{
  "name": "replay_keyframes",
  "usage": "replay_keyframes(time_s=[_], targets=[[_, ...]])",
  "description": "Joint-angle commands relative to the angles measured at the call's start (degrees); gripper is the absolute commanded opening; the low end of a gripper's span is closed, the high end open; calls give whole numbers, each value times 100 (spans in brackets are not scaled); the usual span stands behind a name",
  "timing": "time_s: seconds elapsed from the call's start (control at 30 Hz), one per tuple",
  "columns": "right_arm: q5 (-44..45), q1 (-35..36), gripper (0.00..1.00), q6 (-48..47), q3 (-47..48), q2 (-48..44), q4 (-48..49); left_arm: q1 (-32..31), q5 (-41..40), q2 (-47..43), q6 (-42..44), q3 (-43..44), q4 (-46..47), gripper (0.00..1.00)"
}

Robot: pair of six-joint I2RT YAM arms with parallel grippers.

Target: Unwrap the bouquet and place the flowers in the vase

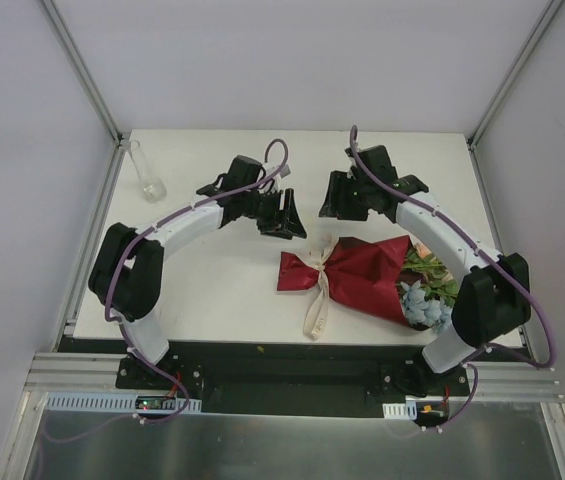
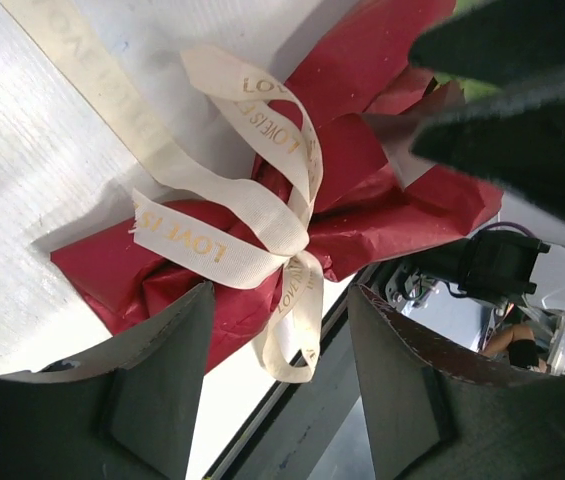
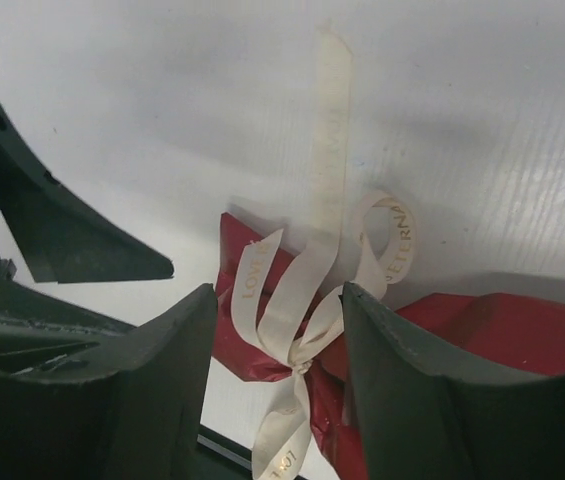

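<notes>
Red paper (image 1: 362, 262) marks the bouquet (image 1: 360, 285) from above: it lies on its side at the front right of the surface (image 1: 212, 290), flowers (image 1: 427, 298) toward the right edge, tied end toward the middle, cream ribbon (image 1: 314, 292) trailing to the near edge; the vase (image 1: 148, 175) stands at the far left corner, well apart, no stems in it; left tool (image 1: 284, 214) and right tool (image 1: 340, 198) hang side by side just beyond the tied end, neither touching it.

Left wrist: the left tool (image 2: 280, 296) has its jaws partly spread and holds nothing; the ribbon (image 2: 252, 215) sits below the gap, knotted round the paper (image 2: 382, 190).

Right wrist: the right tool (image 3: 277, 290) is likewise half spread and empty; the ribbon (image 3: 328, 140) lies beneath, one long loose end running away across the surface (image 3: 462, 90).

Judged so, the untying is the step in hand, the wrap not yet off; the next move calls for one tool to pinch a loose end, not a loop, and draw it away from the knot while the other pins the paper; a pull on a loop may only drag the whole bouquet.
</notes>
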Motion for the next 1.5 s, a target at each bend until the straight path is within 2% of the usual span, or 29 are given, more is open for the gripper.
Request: replay_keyframes(time_s=[0.0,0.2,0.27,0.3,0.37,0.57,0.63,0.87,0.97,1.0,1.03,1.1,1.2,1.33,1.47], targets=[[-246,-129,56,-254,38,270,175,-201,95,-43,47,-206,332,54],[-52,-138,56,-834,449,893,-237,-561,-335,-192,47,-566,472,53],[149,-147,55,-1009,591,1061,-370,-658,-510,-253,-32,-724,569,49],[211,-138,55,-1063,713,1210,-483,-684,-546,-315,-93,-951,674,43],[482,-94,54,-1333,828,1342,-589,-772,-555,-472,-287,-1225,1104,42],[502,11,47,-1705,1206,1905,-915,-869,-678,-1008,-779,-2191,1896,45],[449,64,43,-1757,1259,2002,-906,-896,-713,-1097,-858,-2307,2002,47],[624,161,39,-1757,1356,2283,-959,-896,-836,-1229,-920,-2570,2151,51],[581,161,31,-1828,1365,2397,-977,-896,-872,-1343,-990,-2667,2274,56],[555,161,24,-1837,1356,2415,-985,-896,-889,-1378,-1008,-2685,2301,57],[537,169,22,-1845,1365,2433,-1003,-887,-907,-1405,-1008,-2711,2310,57],[458,169,11,-1863,1391,2433,-1029,-896,-986,-1501,-1025,-2746,2318,59],[379,169,1,-1828,1461,2249,-1038,-895,-1047,-1581,-1069,-2808,2406,58],[457,161,1,-1653,1567,1828,-1047,-896,-1091,-1616,-1306,-2931,2800,53],[335,161,1,-1292,1076,1003,-531,-887,-1188,-1564,-1579,-3080,3144,52]])
